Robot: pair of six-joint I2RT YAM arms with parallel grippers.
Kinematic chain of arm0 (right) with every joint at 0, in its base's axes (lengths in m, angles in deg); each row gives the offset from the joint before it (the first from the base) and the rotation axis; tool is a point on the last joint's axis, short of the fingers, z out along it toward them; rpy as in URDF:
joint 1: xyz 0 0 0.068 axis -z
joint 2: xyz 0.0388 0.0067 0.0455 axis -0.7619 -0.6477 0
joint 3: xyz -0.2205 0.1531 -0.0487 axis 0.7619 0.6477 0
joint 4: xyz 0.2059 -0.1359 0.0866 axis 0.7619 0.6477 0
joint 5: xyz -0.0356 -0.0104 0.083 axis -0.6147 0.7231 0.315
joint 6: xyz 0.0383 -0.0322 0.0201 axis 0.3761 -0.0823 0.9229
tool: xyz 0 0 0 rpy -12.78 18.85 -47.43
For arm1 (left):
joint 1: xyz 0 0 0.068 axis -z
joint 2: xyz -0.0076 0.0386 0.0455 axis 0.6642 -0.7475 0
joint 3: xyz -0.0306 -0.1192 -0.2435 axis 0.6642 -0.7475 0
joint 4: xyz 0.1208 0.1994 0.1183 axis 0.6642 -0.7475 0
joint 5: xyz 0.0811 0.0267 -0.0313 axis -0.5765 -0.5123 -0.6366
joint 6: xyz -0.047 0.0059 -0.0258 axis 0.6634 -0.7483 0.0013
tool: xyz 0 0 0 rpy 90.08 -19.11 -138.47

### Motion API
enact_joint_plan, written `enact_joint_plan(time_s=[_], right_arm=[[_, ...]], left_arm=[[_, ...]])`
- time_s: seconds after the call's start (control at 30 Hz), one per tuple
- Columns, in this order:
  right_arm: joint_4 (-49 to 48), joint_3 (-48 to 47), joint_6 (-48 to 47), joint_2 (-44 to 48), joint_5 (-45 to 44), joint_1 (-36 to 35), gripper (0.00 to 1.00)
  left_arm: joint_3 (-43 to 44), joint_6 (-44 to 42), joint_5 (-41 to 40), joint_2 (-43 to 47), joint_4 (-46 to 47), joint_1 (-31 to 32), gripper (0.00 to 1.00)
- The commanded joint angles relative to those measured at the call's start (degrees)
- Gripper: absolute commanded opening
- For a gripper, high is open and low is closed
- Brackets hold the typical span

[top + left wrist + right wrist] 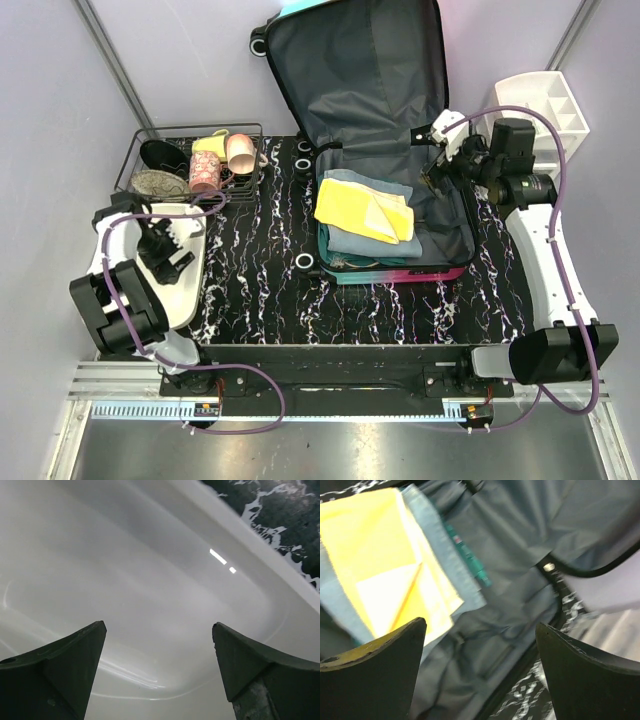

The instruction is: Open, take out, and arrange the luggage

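The luggage (350, 80) lies open, its lid leaning on the back wall and its teal-pink base on the mat. In the base a folded yellow cloth (365, 208) rests on folded blue-grey cloths (355, 242). My right gripper (433, 178) is open and empty, hovering over the right rim of the base. Its wrist view shows the gripper (481, 627) above the dark grey lining (520, 530), with the yellow cloth (375, 555) to the left. My left gripper (168, 255) is open and empty over the white tub (190, 290). In its wrist view the gripper (159, 630) is just above the tub floor (150, 570).
A black wire basket (135, 150) at the back left holds cups (225, 152) and a bowl (158, 182). A white drawer organizer (545, 105) stands at the back right, just behind my right arm. The black marbled mat (260, 260) covers the table.
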Motion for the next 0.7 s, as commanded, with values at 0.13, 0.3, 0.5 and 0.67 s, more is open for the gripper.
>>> enact_joint_plan(time_s=[0.13,0.3,0.5,0.67], right_arm=[[11.9,4.8,6.7,5.3,2.9,0.2,1.00],[12.9,6.1,7.7,6.5,2.3,0.3,1.00],[13.1,7.0,10.5,6.2,2.1,0.3,1.00],[14.0,7.7,13.7,5.0,2.8,0.2,1.00]], left_arm=[[-2.2,6.3,11.1,-3.5,0.7,10.9,0.92],[-0.9,12.6,15.4,-5.2,4.1,19.3,0.92],[3.7,17.8,18.3,-9.2,7.9,29.8,0.93],[10.3,20.3,19.6,-12.5,8.2,34.1,0.93]])
